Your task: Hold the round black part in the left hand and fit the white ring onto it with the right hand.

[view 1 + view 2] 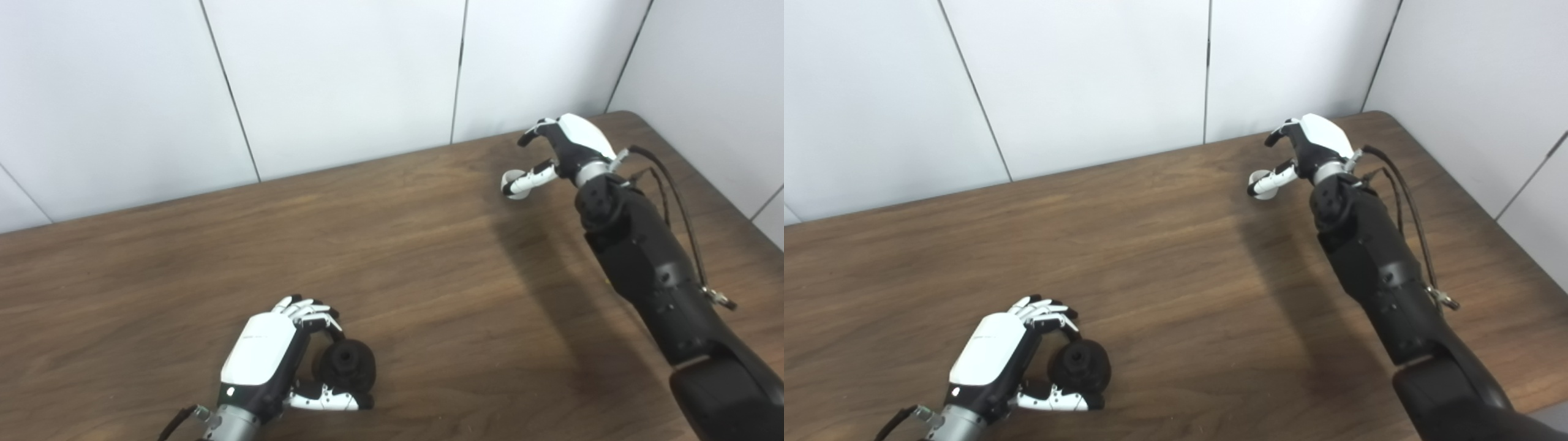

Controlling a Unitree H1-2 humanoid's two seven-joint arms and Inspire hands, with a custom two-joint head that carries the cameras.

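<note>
On the brown wood-grain table [429, 257], the left hand [269, 361] at the near edge curls around the round black part [346, 364]. Well apart, toward the far right corner, the right hand [566, 147] hovers with only its thumb over the small white ring [513, 184]; whether it grips is unclear.

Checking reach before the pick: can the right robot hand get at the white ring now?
Probably yes. The right robot hand is already at the ring near the table's far edge, thumb over it, nothing between. Whether it has gripped is unclear.
</note>
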